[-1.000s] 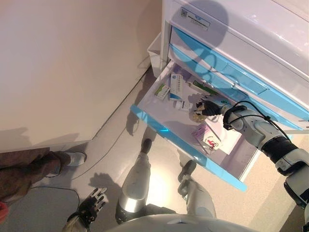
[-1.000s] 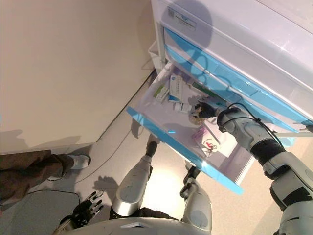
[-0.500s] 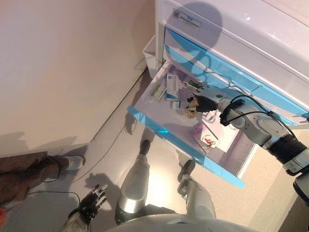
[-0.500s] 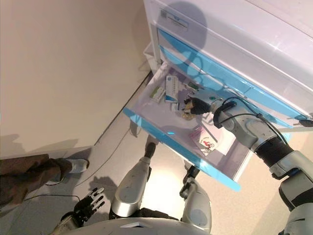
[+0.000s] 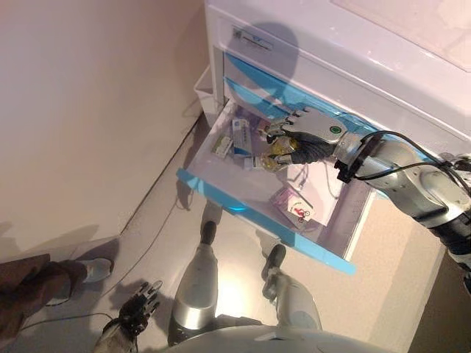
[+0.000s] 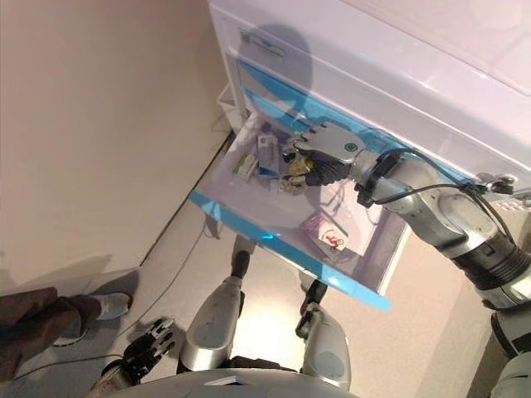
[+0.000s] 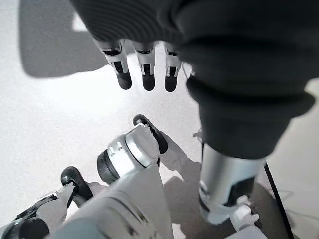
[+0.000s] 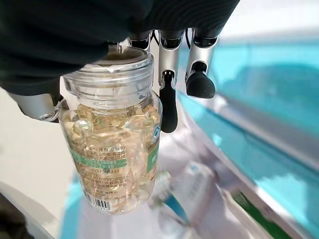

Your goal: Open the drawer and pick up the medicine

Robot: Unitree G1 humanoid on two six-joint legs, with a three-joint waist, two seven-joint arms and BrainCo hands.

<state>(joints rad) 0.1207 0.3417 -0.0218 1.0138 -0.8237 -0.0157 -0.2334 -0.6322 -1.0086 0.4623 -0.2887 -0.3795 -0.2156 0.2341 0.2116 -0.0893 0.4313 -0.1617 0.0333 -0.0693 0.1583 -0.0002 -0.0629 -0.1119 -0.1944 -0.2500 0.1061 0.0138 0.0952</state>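
Observation:
The blue-fronted drawer of the white cabinet stands pulled out. My right hand hovers above it, shut on a clear bottle of yellow capsules with a clear cap; the bottle hangs below the fingers, lifted off the drawer floor. Several medicine boxes lie at the drawer's far end and a pink packet lies nearer the front. My left hand hangs low by the floor with straight fingers and holds nothing.
A white bin stands on the floor beside the cabinet against the beige wall. A person's leg and white shoe show at the lower left. Closed blue drawers sit above the open one.
My right hand has risen out of the drawer with the capsule bottle in it. The camera has shifted, sliding the whole scene left. The left hand stays low.

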